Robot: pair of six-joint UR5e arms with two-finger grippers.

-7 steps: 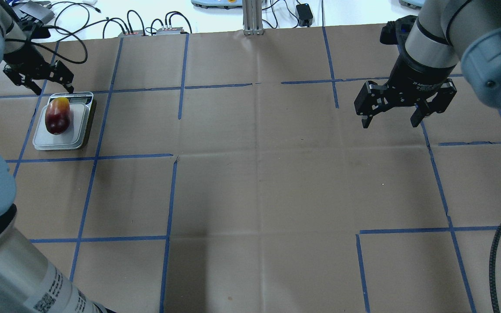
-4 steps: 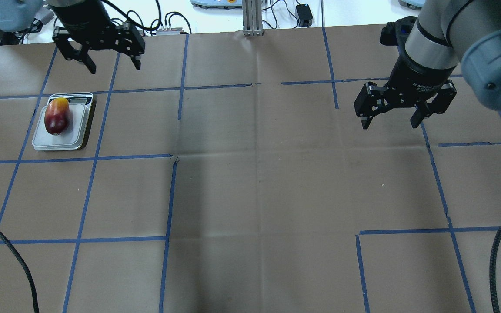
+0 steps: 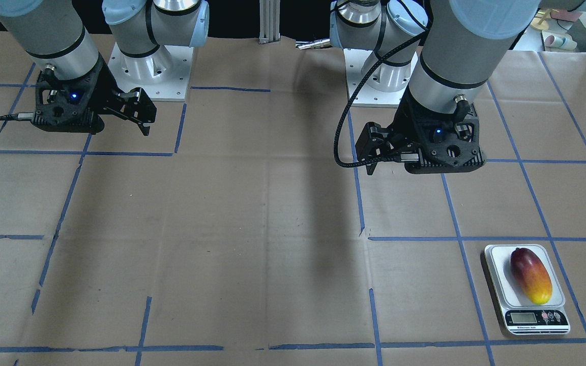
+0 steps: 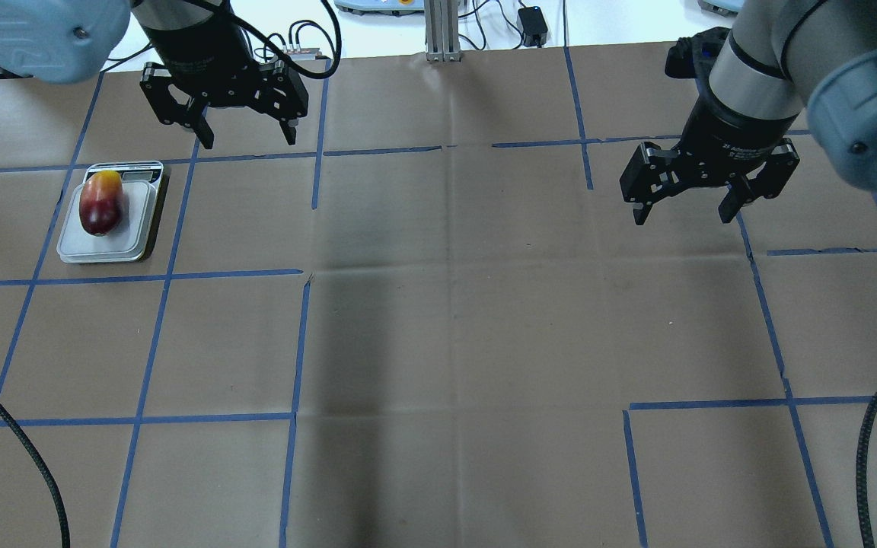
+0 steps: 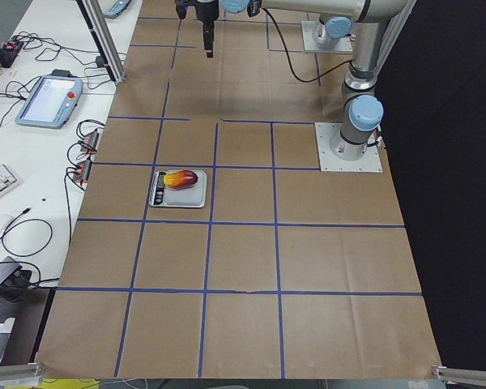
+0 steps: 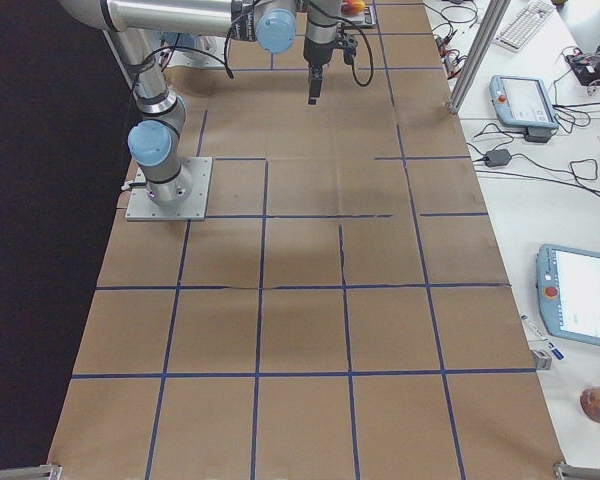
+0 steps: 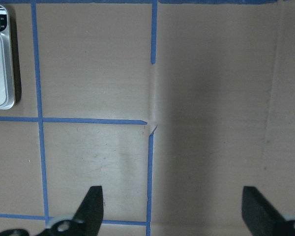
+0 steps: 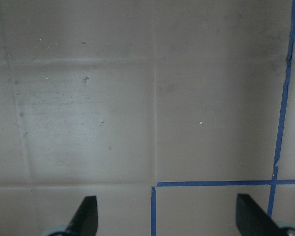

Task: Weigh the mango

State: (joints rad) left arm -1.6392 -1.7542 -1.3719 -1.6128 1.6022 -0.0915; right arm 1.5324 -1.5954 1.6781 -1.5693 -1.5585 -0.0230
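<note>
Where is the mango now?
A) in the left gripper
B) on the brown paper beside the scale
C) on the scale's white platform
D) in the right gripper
C: the mango lies on the scale, while the left gripper and the right gripper hang open and empty.

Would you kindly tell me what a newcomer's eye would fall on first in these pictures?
The red-to-yellow mango lying on the white scale, on the robot's left, stands out against the brown paper table with its blue tape grid. Next, the left gripper and the right gripper hover open and empty above bare paper.
</note>
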